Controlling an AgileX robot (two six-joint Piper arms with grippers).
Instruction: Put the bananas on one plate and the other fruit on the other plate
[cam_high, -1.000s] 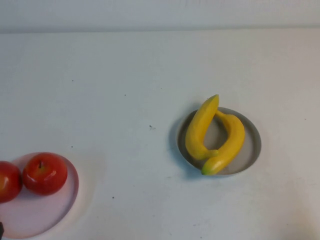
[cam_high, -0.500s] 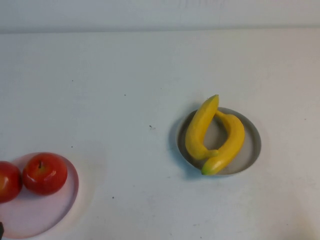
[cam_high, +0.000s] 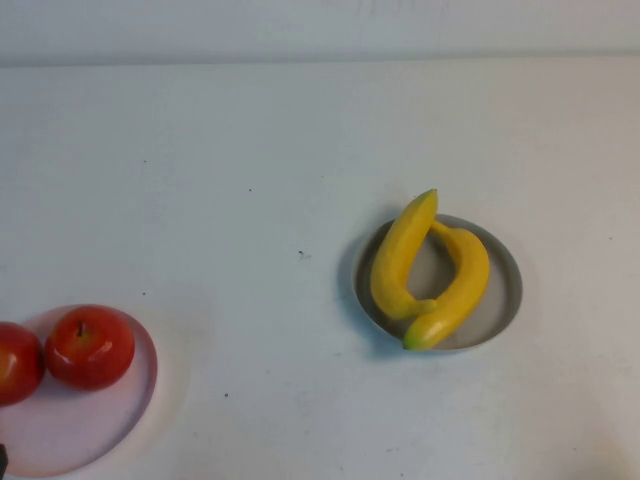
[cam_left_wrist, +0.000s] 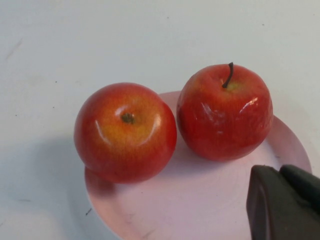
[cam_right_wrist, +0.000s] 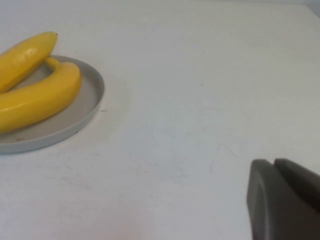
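The bananas lie together on the grey-blue plate right of centre on the white table; we note that they cross near their lower ends, and that the left one's upper tip overhangs the far rim. In the right wrist view only part of this plate and parts of both bananas appear, the rest being cut off at the frame edge.

The two red apples sit touching on the pale pink plate at the near left. In the high view the left-hand apple and the plate are cropped by the frame edge. The left wrist view shows both apples in full, one stem up, the other turned so that we see a dimple end; that one rests at the plate's rim.

The left gripper shows as a dark body over the pink plate, near the apples, holding nothing visible; its fingers are shut. The right gripper hangs above bare table, well apart from the grey-blue plate; likewise, it is shut.
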